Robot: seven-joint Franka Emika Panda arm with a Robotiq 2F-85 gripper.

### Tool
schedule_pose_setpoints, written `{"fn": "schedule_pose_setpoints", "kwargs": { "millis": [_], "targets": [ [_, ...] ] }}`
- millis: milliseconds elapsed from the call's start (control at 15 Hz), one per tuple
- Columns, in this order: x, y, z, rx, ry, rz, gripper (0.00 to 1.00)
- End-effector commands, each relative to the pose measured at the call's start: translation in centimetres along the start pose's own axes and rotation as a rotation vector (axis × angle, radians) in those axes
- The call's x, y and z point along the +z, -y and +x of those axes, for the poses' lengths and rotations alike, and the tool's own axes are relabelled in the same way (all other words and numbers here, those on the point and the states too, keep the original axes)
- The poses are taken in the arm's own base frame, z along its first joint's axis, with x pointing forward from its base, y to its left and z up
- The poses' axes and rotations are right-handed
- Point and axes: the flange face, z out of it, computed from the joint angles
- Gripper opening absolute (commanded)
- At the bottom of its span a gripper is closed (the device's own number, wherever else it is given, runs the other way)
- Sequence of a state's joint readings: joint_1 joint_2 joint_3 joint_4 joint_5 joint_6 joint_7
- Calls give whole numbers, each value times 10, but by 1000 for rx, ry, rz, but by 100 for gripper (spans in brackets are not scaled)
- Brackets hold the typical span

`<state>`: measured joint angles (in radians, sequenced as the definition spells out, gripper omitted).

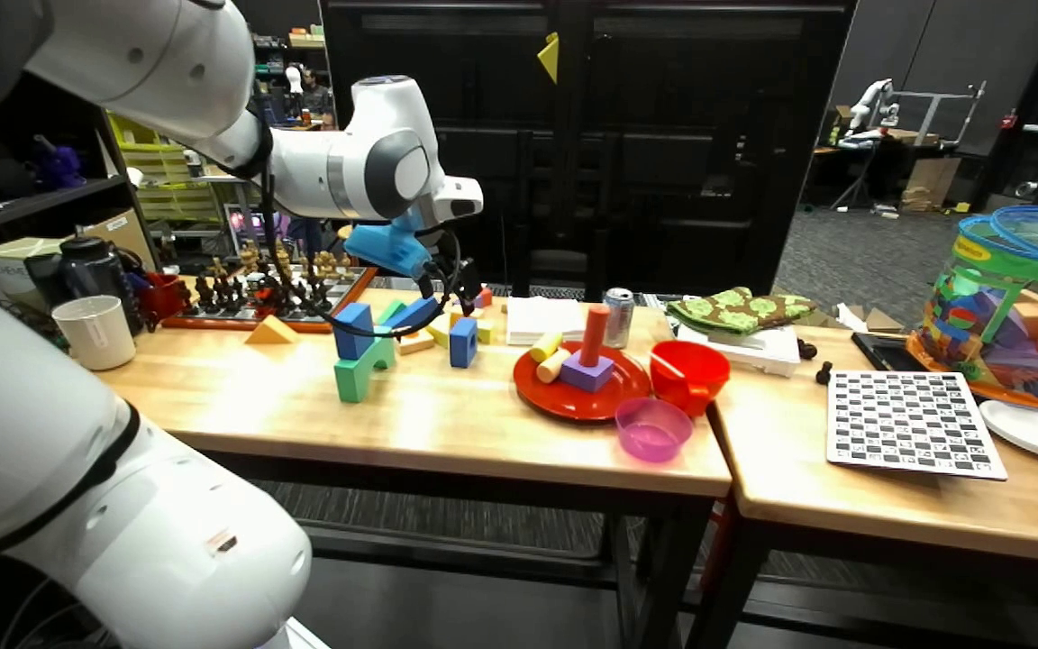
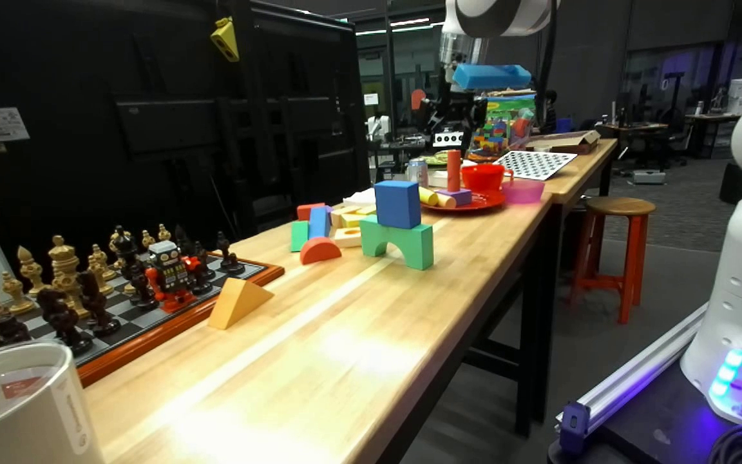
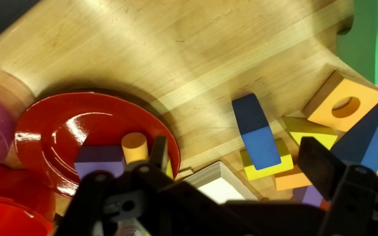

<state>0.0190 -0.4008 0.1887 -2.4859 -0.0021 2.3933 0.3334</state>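
Note:
My gripper is open and empty, pointing down above the table. It also shows in both exterior views. An upright blue block stands on the table between the fingers in the wrist view, apart from them; it also shows in an exterior view. Around it lie a yellow block, a yellow triangular block and an orange block with a hole. A green arch bears another blue block. A red plate holds a purple block, a red cylinder and smaller cylinders.
A red cup and a pink bowl stand beside the plate. A can and white tray are behind. A chess set, orange wedge and white mug are at the table's opposite end.

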Motion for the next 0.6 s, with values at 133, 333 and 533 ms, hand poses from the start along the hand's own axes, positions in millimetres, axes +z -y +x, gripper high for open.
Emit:
{"fn": "schedule_pose_setpoints", "kwargs": {
  "millis": [133,333,533],
  "targets": [
    [18,19,17,-117,47,-89,100],
    [24,29,25,-196,86,-130,100],
    [27,27,19,-174,93,-125,100]
  ]
}}
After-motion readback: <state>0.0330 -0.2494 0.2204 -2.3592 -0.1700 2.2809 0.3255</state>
